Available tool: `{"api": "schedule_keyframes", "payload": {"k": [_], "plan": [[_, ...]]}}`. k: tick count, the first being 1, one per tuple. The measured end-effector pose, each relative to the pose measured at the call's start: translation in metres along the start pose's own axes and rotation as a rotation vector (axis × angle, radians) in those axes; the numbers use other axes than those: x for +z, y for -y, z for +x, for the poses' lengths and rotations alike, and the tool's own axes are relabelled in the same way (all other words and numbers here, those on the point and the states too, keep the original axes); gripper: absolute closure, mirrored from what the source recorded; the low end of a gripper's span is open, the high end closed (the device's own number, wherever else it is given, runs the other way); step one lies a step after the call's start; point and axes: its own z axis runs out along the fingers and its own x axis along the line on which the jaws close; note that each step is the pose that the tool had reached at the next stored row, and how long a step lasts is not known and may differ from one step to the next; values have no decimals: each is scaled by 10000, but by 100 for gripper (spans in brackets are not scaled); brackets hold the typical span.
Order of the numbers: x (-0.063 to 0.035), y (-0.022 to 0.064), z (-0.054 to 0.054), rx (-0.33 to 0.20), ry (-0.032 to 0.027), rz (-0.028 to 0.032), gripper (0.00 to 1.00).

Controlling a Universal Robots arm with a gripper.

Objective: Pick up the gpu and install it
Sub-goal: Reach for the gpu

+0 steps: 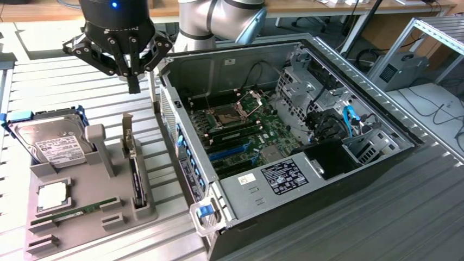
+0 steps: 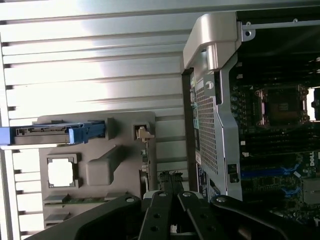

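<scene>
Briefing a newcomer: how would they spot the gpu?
Beside the open computer case, on the exterior view's left, sits a grey holder. The gpu is the thin card standing on edge in its slot nearest the case, unlike the white-labelled hard drive and flat-lying memory stick.

Exterior cam sits high and well back, angled down across the worktop [image 1: 58,81]. Open PC case [image 1: 246,187] is on the exterior view's right, grey parts tray [image 1: 80,217] on its left, gripper [image 1: 133,87] up at the far edge. Wrist cam rides on the arm and looks straight down past the gripper [image 2: 172,210], much nearer to the worktop [image 2: 90,65]. Overlap between the two: tray [image 2: 105,165], hard drive [image 1: 54,144] seen edge-on [image 2: 45,134], perforated case wall [image 2: 210,130], CPU socket [image 1: 221,117] [image 2: 281,106].
</scene>
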Motion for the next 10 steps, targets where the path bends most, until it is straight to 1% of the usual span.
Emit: {"api": "schedule_keyframes", "payload": {"k": [10], "plan": [[-2,6,87,0,4,-1,89]]}}
